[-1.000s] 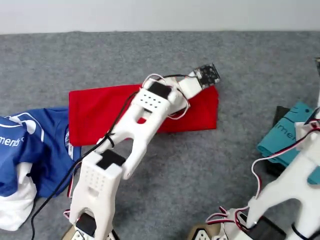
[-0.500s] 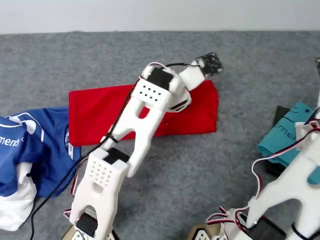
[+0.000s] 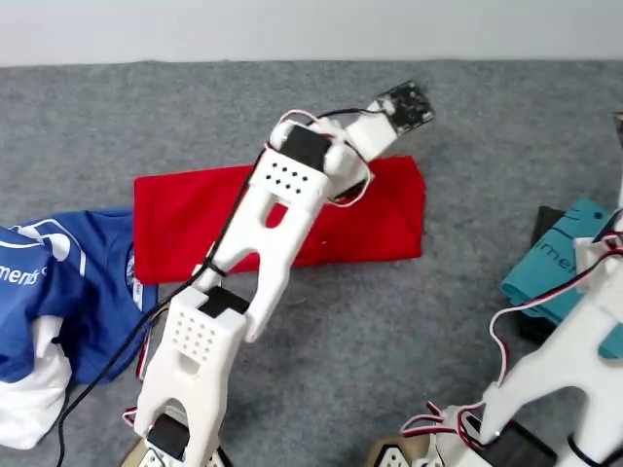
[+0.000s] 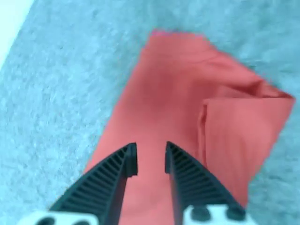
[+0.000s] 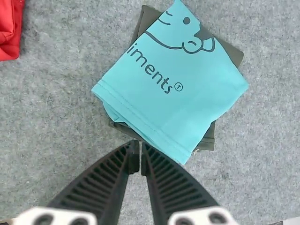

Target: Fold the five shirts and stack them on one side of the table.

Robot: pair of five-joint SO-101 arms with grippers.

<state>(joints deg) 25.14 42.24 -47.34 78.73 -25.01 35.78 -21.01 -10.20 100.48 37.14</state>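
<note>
A red shirt [image 3: 195, 219] lies folded into a long strip in the middle of the table. My left gripper [image 4: 150, 157] hovers over its right end, open, with red cloth [image 4: 159, 103] showing through the narrow gap and nothing held. In the high view the left arm [image 3: 282, 204] stretches across the strip. At the right, a folded teal shirt [image 5: 173, 84] rests on a folded dark shirt [image 5: 208, 138]. My right gripper [image 5: 139, 159] is shut and empty, just short of the teal shirt's near edge. A crumpled blue shirt [image 3: 58, 282] lies over a white one [image 3: 29, 409] at the left.
Grey felt covers the table [image 3: 389, 321], with bare room in front of the red strip and behind it. The right arm [image 3: 569, 365] stands at the front right beside the teal shirt [image 3: 560, 263]. A corner of the red shirt [image 5: 7, 28] shows in the right wrist view.
The left gripper has lifted higher above the red shirt's right end. The right arm and the shirts have stayed still.
</note>
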